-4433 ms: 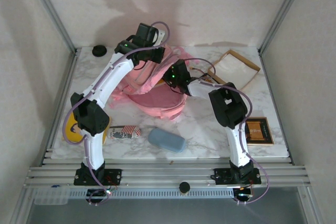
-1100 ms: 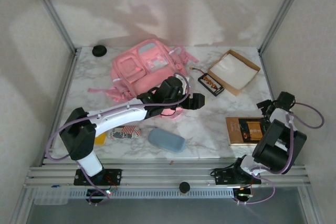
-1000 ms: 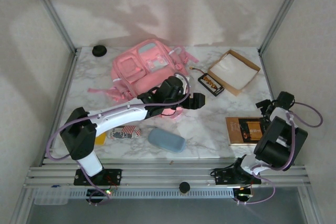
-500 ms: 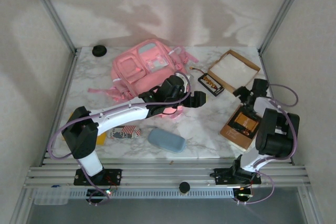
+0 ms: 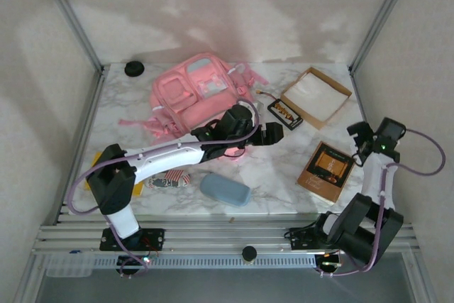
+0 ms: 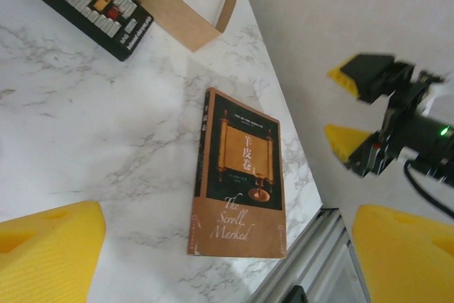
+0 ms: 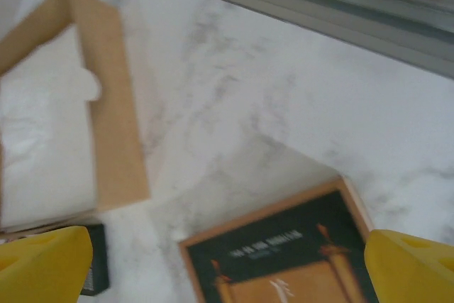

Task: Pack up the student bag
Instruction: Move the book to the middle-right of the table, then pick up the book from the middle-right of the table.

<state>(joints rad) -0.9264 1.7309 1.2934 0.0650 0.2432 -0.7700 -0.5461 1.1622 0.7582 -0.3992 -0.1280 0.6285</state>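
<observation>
**Book turned askew, right arm up beside it**

Since a second ago the book (image 5: pixel 326 169) has slid inward from the right edge of the table (image 5: pixel 284 168) and now lies skewed. The right arm has unfolded from its crouch and reaches higher. The left arm has hardly shifted.

Nearest the bases, the blue case (image 5: pixel 225 189) lies flat, well apart from both grippers. The book lies cover up to its right, with one corner close to the near rail.

The right gripper (image 5: pixel 358 136) hangs just beyond the book's far right corner, its yellow fingers (image 7: pixel 42 271) spread wide and empty. The left gripper (image 5: pixel 272 135) hovers over mid-table, also spread wide with nothing between its fingers (image 6: pixel 46 246), and its camera looks across at the book.

Farther back sit the black charging board and the box (image 5: pixel 316 96). The bag (image 5: pixel 195 94) lies front up at the far left-centre. I cannot tell whether its main compartment is open.

The step in hand looks like lifting the book. It is thin and flat on marble, so a straight top-down pinch would likely skid off the cover. A better way is to bring the right fingers down across the narrow width and tip one long edge up before closing. The left gripper should hold the bag's mouth open before the carry.
</observation>
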